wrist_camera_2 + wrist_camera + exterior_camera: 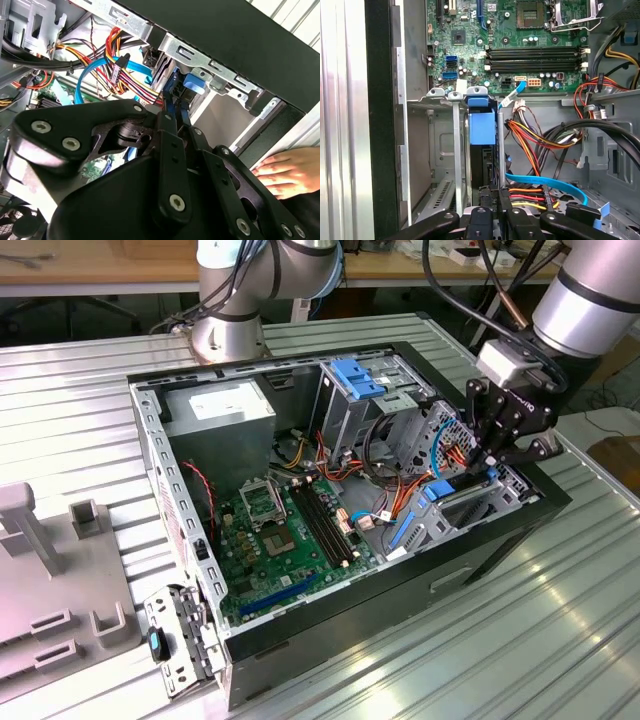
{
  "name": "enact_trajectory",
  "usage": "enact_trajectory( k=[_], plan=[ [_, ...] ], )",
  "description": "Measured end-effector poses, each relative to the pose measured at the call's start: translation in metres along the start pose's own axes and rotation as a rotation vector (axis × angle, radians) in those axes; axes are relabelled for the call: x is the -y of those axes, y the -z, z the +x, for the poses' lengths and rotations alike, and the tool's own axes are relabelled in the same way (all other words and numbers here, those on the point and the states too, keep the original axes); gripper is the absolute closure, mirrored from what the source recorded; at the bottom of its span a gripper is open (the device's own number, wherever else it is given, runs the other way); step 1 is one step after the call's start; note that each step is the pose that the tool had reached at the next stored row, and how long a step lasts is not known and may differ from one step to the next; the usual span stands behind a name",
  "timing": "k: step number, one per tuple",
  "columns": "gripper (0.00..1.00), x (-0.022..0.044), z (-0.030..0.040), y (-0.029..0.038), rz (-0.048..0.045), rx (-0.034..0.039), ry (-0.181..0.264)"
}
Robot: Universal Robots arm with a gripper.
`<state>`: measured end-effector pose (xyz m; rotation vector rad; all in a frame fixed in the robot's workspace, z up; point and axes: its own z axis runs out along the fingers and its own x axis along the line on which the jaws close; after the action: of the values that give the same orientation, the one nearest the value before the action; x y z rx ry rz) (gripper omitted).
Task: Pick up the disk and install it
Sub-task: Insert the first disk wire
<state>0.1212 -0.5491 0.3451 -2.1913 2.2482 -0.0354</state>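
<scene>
Gripper (492, 192) jaws closed on disk (482, 127), held upright in drive bay (455, 150) of PC case (480, 550), w/ a hand (287, 172) resting beside it.

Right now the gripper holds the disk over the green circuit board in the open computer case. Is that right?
Not over the board. The gripper holds the disk in the metal bay at the case edge, as the first wrist view shows.
</scene>
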Motion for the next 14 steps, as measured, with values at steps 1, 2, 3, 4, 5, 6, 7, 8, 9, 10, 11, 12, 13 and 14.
enact_trajectory(
  k=[1, 2, 3, 4, 5, 6, 7, 8, 9, 10, 11, 12, 13, 14],
  plan=[
    [0.83, 0.0000, 0.0000, -0.0005, 0.0000, 0.0001, 0.000],
    [0.83, 0.0000, 0.0000, -0.0010, 0.0000, 0.0001, 0.000],
    [0.83, 0.0000, -0.0001, -0.0014, 0.0000, 0.0002, 0.001],
    [0.83, 0.0000, -0.0001, -0.0018, 0.0000, 0.0001, 0.001],
    [0.83, 0.0000, -0.0001, -0.0021, 0.0000, 0.0001, 0.001],
    [0.83, 0.0000, -0.0001, -0.0023, 0.0000, 0.0001, 0.001],
    [0.83, 0.0000, -0.0001, -0.0029, 0.0000, 0.0004, 0.001],
    [0.83, -0.0001, -0.0001, -0.0033, 0.0000, 0.0003, 0.001],
    [0.83, 0.0000, -0.0001, -0.0036, 0.0000, 0.0002, 0.001],
    [0.83, -0.0001, -0.0001, -0.0040, 0.0000, 0.0003, 0.001],
    [0.83, -0.0001, -0.0001, -0.0043, 0.0000, 0.0002, 0.001],
    [0.83, -0.0001, -0.0001, -0.0048, 0.0000, 0.0003, 0.001],
    [0.83, -0.0001, -0.0001, -0.0051, 0.0000, 0.0003, 0.001],
    [0.83, -0.0001, -0.0001, -0.0053, 0.0000, 0.0001, 0.001]
  ],
)
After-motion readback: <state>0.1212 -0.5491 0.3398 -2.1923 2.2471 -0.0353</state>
